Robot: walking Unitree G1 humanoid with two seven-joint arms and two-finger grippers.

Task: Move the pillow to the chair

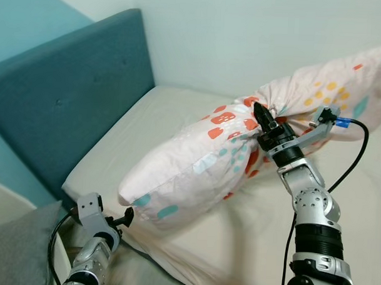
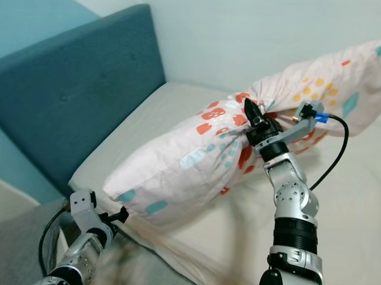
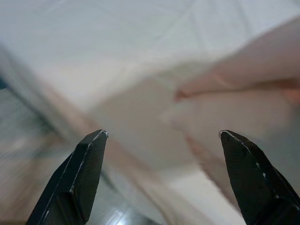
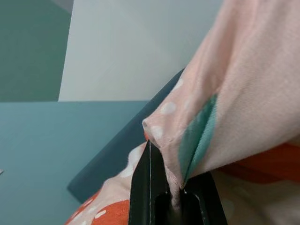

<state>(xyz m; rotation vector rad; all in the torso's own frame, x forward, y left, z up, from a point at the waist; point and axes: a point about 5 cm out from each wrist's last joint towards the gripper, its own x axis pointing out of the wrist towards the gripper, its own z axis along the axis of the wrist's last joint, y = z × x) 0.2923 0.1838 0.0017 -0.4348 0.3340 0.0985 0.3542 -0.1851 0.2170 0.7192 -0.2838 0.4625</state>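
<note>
- Where your right tool (image 1: 261, 112) meets the pillow (image 1: 240, 157), its two black fingers are pressed tight together on a bunched fold of the cover, near the pillow's middle.
- In the right wrist view you see that fold (image 4: 174, 154) wedged between the finger bases, pink cloth with a teal patch and orange below.
- Your pillow hangs lifted above the bed (image 1: 179, 117), long and sagging, its lower end pointing toward the left arm and its upper end rising off to the right.
- Your left tool (image 1: 126, 219) sits low at the bed's near edge, just under the pillow's lower end, fingers spread wide with nothing between them.
- Behind the bed stands a blue padded headboard (image 1: 67, 94), against a pale wall (image 1: 257, 38).
</note>
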